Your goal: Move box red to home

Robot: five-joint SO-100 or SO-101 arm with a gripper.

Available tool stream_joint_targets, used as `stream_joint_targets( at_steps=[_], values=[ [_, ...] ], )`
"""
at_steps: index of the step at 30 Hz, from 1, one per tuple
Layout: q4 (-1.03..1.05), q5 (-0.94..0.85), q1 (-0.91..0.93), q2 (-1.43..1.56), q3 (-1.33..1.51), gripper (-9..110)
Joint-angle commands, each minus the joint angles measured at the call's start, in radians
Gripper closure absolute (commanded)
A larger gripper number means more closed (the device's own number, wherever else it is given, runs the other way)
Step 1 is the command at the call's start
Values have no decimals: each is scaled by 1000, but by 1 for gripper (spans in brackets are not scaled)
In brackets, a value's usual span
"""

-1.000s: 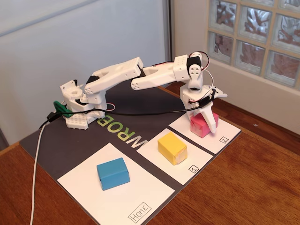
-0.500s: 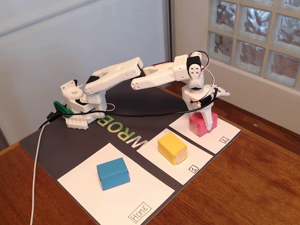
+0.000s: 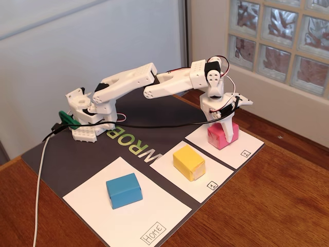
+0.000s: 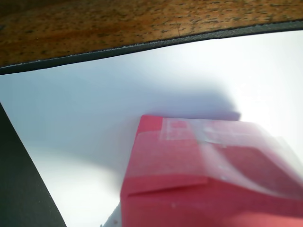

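Observation:
The red box (image 3: 218, 136) stands on the small white sheet marked 2 (image 3: 242, 150) at the right of the mat. My gripper (image 3: 225, 133) is down on it, with one white finger (image 3: 229, 131) lying against its right front side; the other finger is hidden. The box fills the lower right of the wrist view (image 4: 189, 179), very close, on white paper; no finger shows there. I cannot tell whether the jaws are closed on the box. Home (image 3: 92, 208) is the large white sheet at the front left, far from the gripper.
A blue block (image 3: 123, 190) sits on the home sheet. A yellow block (image 3: 188, 162) sits on the sheet marked 1 (image 3: 174, 180) between home and sheet 2. The arm's base (image 3: 87, 121) stands at the back left of the dark mat. A cable (image 3: 41, 180) trails off the front left.

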Motion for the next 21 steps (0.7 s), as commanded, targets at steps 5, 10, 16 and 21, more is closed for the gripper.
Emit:
stream_joint_targets(
  at_steps=[5,10,16,21],
  values=[
    [-17,3,-11,32,-49,102],
    [-11,-6,-11,63,-49,102],
    [-5,-21,-11,117,-49,102],
    [12,-35,-8,163,-49,102]
  ],
)
